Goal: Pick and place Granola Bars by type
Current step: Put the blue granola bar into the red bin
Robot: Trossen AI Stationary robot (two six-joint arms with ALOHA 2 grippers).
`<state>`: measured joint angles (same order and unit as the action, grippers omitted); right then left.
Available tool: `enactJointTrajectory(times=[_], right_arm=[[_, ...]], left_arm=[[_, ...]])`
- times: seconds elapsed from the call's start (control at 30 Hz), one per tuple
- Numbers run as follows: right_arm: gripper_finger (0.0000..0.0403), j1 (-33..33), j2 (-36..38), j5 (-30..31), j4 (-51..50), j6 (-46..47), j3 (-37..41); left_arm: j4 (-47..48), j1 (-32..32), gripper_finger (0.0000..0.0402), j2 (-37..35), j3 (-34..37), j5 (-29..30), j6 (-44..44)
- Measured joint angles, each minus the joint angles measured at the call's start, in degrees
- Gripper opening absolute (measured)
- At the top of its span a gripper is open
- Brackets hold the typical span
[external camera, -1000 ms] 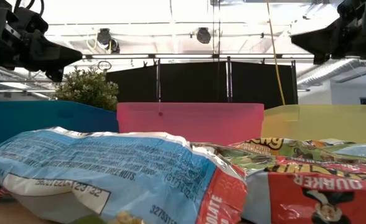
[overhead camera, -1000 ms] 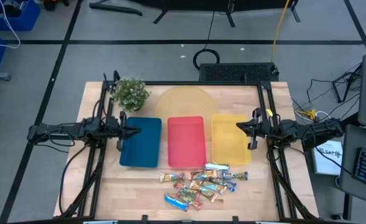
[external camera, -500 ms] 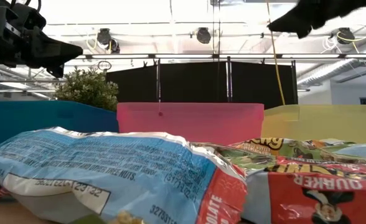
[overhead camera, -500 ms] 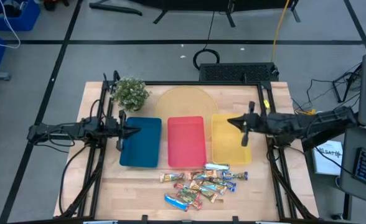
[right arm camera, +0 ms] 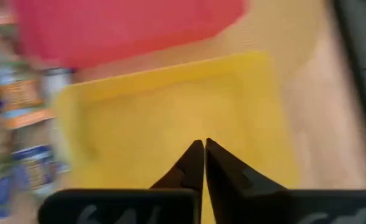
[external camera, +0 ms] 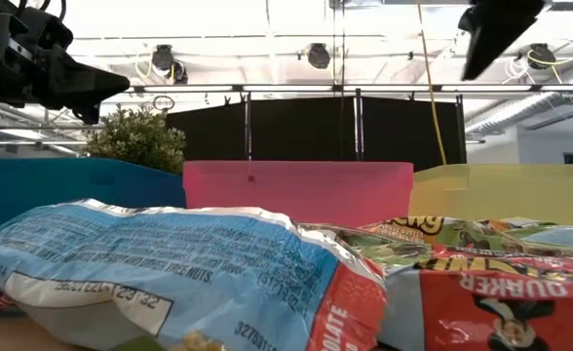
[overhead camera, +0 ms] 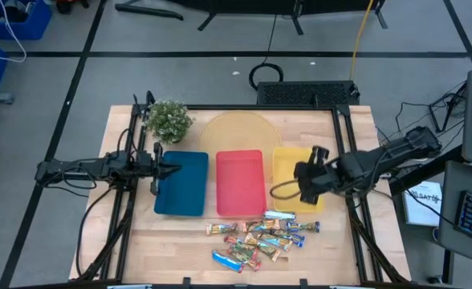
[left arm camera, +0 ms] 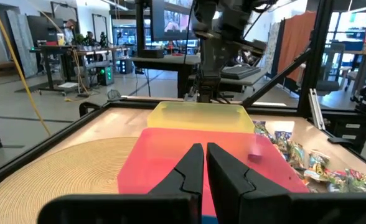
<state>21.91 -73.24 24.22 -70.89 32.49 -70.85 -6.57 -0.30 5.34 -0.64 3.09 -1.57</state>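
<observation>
The granola bars (overhead camera: 260, 234) lie in a loose pile of shiny wrappers on the wood near the table's near edge, in front of the red and yellow trays. They fill the foreground of the low view (external camera: 218, 273). My right gripper (overhead camera: 302, 185) hangs shut above the yellow tray (overhead camera: 288, 164), fingers tipped downward (right arm camera: 204, 148), with the bars (right arm camera: 21, 124) off to one side. My left gripper (overhead camera: 177, 168) waits shut (left arm camera: 205, 152) above the blue tray's (overhead camera: 184, 189) left part, held level.
Three trays sit side by side mid-table: blue, red (overhead camera: 239, 183) and yellow. A potted plant (overhead camera: 169, 119) stands at the far left. A round woven mat (overhead camera: 238, 128) lies behind the red tray. Black frame rails (overhead camera: 356, 233) run along both table sides.
My right arm has moved slightly, over the yellow tray, toward the near edge. Its gripper has tipped from level to pointing down. The left arm and the bars have kept still.
</observation>
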Motion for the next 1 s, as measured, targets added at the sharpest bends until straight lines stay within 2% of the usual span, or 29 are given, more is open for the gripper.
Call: enactJointTrajectory(times=[0.13, 0.3, 0.47, 0.63, 1.0], right_arm=[[0.0059, 3.31, -2.26, -3.13, -0.04, 4.07, 0.2], [0.0136, 8.64, -5.71, -3.86, 0.73, 4.32, 0.22], [0.0186, 12.7, -9.54, -9.28, 2.32, 6.0, 0.22], [0.02, 16.0, -13.71, -9.61, 5.02, 11.45, 0.22], [0.0193, 20.05, -20.09, -14.04, 7.39, 14.88, 0.26]], left_arm=[[-0.15, 0.0, 0.0026, 0.0, 0.0, 1.93, 0.6], [-0.13, 0.0, 0.0026, 0.0, 0.0, 6.08, -0.06], [-0.13, 0.0, 0.0026, 0.0, 0.0, 7.08, -1.49], [-0.13, 0.0, 0.0026, 0.0, 0.0, 7.13, -3.49], [-0.53, 0.0, 0.0026, 0.0, 0.0, 7.52, -3.01]])
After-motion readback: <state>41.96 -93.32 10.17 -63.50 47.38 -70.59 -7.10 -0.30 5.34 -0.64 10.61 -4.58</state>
